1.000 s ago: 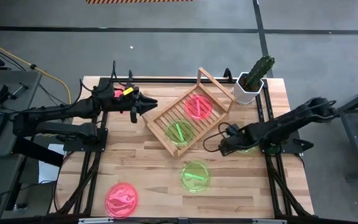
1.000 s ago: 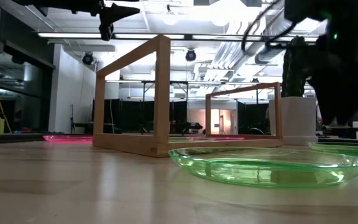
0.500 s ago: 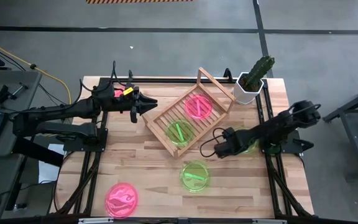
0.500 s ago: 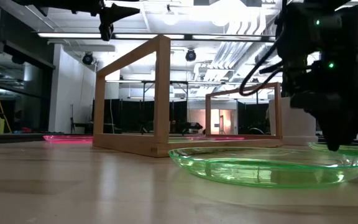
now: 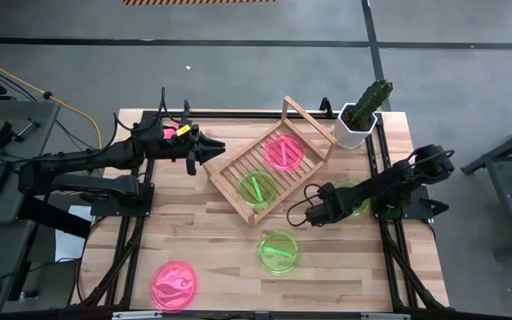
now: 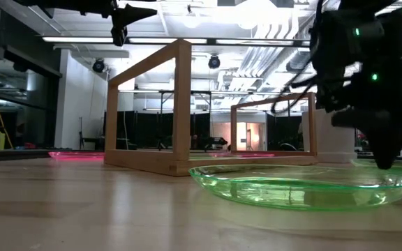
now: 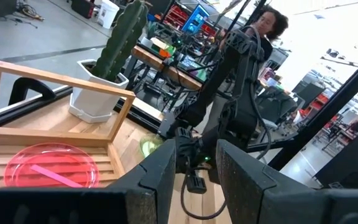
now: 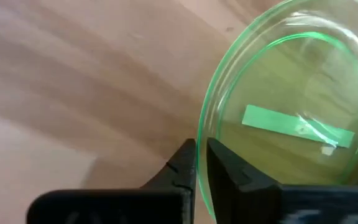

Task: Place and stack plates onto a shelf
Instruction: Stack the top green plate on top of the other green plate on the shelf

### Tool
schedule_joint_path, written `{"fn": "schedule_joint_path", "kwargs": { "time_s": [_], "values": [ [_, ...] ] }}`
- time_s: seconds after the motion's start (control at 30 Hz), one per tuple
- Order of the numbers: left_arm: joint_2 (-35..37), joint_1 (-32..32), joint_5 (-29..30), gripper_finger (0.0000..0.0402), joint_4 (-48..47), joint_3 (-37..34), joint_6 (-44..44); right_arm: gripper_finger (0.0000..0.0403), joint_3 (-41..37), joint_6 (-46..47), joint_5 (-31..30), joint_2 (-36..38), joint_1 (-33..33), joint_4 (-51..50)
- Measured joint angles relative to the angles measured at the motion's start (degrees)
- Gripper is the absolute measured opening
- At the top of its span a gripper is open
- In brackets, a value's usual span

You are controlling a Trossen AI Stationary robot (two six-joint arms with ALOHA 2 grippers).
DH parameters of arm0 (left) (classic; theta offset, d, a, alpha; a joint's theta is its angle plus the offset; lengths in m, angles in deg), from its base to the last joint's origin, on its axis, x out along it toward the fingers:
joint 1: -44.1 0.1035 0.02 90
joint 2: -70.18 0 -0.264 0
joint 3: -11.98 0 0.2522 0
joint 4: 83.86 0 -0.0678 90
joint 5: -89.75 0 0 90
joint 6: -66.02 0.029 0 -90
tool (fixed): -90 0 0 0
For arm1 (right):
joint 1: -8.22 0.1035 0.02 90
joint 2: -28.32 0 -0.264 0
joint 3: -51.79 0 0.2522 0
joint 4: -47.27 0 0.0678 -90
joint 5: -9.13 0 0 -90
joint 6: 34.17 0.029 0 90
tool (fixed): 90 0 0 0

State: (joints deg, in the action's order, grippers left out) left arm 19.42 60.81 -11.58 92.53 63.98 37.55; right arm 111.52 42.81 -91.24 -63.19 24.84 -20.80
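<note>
The wooden shelf (image 5: 269, 167) stands slantwise mid-table, holding a pink plate (image 5: 283, 151) and a green plate (image 5: 258, 188). To its right a green plate (image 5: 356, 201) lies flat on the table, with my right gripper (image 8: 201, 163) shut on its rim. Another green plate (image 5: 278, 251) and a pink plate (image 5: 174, 284) lie on the near part of the table. My left gripper (image 5: 212, 149) hovers open beside the shelf's left corner, nothing between its fingers (image 7: 160, 177). My right gripper pinches the green plate's rim (image 8: 202, 134) on the side toward the table's left, one finger (image 8: 184, 163) outside the rim and the other (image 8: 224, 167) over the plate's inside. It comes slanting down from the right. The plate's base rests on the table.
A white pot with a cactus (image 5: 363, 120) stands at the far right corner, just behind the shelf's taller frame end (image 5: 308, 120). A person (image 7: 267, 25) shows in the room beyond the table. Bare wood lies between the two near plates.
My right gripper has come down and shifted slightly toward the table's left edge, ending at the rim of the green plate right of the shelf. The plates and the shelf have stayed where they were.
</note>
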Motion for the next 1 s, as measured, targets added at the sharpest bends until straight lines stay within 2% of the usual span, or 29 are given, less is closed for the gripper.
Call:
{"fn": "schedule_joint_path", "kwargs": {
  "time_s": [0.1,0.37,0.43,0.57,0.7,0.87,1.0],
  "values": [
    [0.0,0.0,0.0,0.0108,0.0,0.0,0.0,0.0004,1.9,-1.5,1.3,3.9,1.1,-0.3],
    [0.0,0.0,0.2,0.0108,0.0,0.0,0.0,0.0000,11.3,-4.3,-0.5,12.3,3.7,-5.3],
    [0.0,0.0,0.2,0.0108,0.0,0.0,0.0,0.0000,15.2,-8.6,-2.0,12.9,4.2,-5.3],
    [0.0,0.0,0.2,0.0108,0.0,0.0,0.0,0.0000,24.0,-23.0,-6.9,11.5,4.4,-3.4],
    [0.0,0.0,0.0,0.0108,0.0,0.0,-0.9,0.0000,29.7,-31.3,-7.3,8.5,1.8,-3.7],
    [0.0,0.0,0.0,0.0108,0.0,0.0,-1.3,0.0000,30.1,-31.2,-6.7,7.7,2.4,-10.1],
    [0.0,0.0,0.0,0.0108,-0.1,0.0,-1.3,0.0000,29.5,-20.3,-10.6,9.2,6.7,-22.0]
  ]
}}
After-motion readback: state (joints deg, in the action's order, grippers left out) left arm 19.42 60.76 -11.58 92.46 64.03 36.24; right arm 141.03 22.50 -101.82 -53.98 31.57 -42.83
